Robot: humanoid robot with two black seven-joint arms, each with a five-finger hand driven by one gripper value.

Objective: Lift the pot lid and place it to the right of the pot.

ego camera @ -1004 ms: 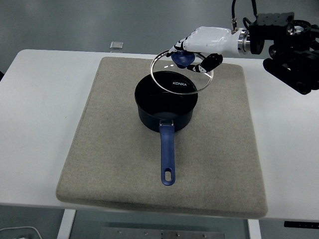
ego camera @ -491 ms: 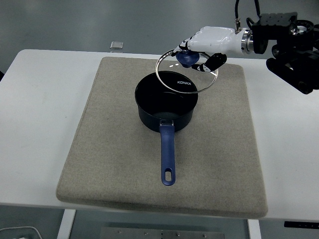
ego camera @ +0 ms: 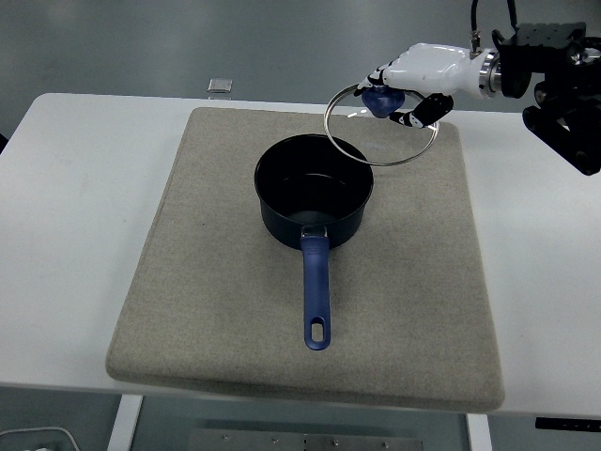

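1. Since the earlier frames, the round glass pot lid with steel rim and blue knob [ego camera: 380, 127] has travelled toward 3 o'clock and now hangs tilted, overlapping only the 1 o'clock rim of the open dark blue long-handled saucepan [ego camera: 313, 202]
2. The white-and-black right hand [ego camera: 413, 83] has its fingers closed on the lid's knob, gripping from the right
3. Bare grey felt mat [ego camera: 423, 235] at the pot's 3 o'clock lies below and nearer than the lid
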